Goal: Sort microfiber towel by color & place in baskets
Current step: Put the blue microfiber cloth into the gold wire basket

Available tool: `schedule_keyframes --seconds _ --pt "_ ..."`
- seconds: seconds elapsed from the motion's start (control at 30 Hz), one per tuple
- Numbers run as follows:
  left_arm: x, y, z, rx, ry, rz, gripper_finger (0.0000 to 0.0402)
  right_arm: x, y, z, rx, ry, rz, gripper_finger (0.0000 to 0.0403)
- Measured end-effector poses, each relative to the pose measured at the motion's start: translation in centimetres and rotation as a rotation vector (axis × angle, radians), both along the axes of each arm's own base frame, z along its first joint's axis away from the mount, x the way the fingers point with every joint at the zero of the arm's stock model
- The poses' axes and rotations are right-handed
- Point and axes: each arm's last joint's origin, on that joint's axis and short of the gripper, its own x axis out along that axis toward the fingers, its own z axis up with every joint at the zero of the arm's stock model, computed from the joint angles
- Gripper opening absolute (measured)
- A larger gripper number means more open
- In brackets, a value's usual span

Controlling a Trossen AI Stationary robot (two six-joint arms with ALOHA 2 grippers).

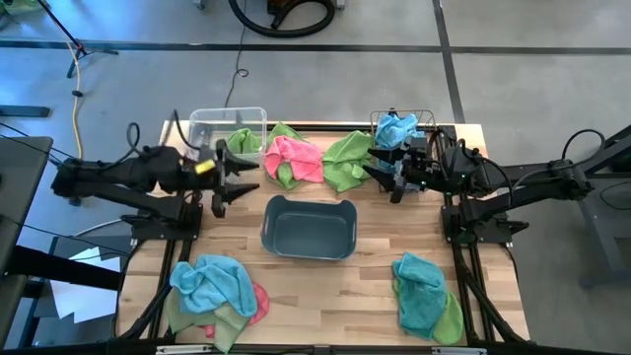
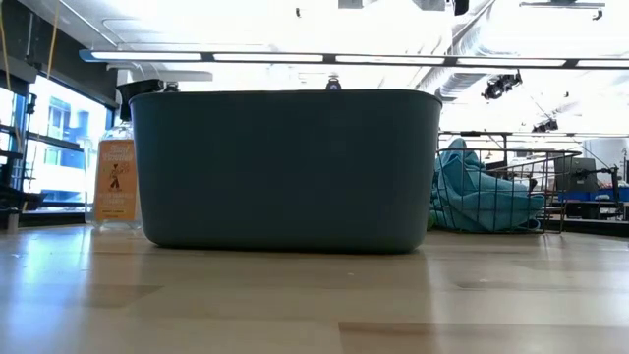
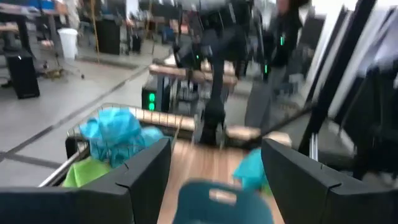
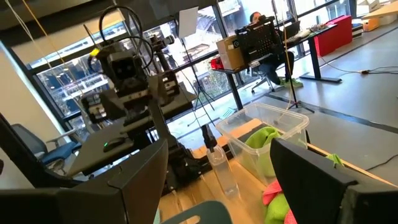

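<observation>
Fingers on the left gripper [image 1: 223, 193] are spread wide and hold nothing. It hangs above the bench near the left edge, just beside the clear bin [image 1: 228, 122] at the far edge, which already has a green towel [image 1: 244, 140] inside.

Next to the bin lies a loose heap: a pink towel [image 1: 299, 158] on top, with another green towel [image 1: 346, 158] beside it. The grey-blue tub [image 1: 308, 226] sits in the middle of the bench and looks empty. Its long side runs from left to right, and its open top points up.

The right gripper [image 1: 387, 178] also has its fingers spread and empty. It hangs beside the wire basket [image 1: 419, 120] at the far right corner, which holds a blue towel [image 1: 396, 127].

Two more heaps wait at the near edge, a mixed heap [image 1: 215, 289] on the left and a teal heap [image 1: 425, 293] on the right.

I think the pink towel comes next. A good way is to pinch only its top fold, lift it straight up so the green ones stay down, and drop it over the middle of the tub.
</observation>
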Motion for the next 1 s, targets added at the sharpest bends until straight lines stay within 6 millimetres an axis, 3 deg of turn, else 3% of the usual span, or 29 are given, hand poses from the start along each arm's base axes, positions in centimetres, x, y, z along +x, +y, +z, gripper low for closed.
schedule_keyframes --seconds 0.2,0.5,0.77,1.0 --pt "0.1 -1.6 -0.1 -0.010 0.064 -0.087 0.0239 0.0 0.0 0.0 -0.002 0.001 0.000 0.0279" --pt "-0.1 -5.9 -0.8 0.018 0.752 -0.249 0.0212 0.0 0.0 0.0 -0.002 0.001 0.000 0.0279" --pt "-0.1 -10.9 -5.9 -0.151 1.221 -0.414 0.0198 0.0 0.0 -0.1 -0.003 0.015 0.000 0.0279" --pt "-0.5 -13.7 -9.5 -0.141 1.383 -0.357 0.0216 0.0 0.0 -0.4 -0.005 0.045 0.000 0.0279"
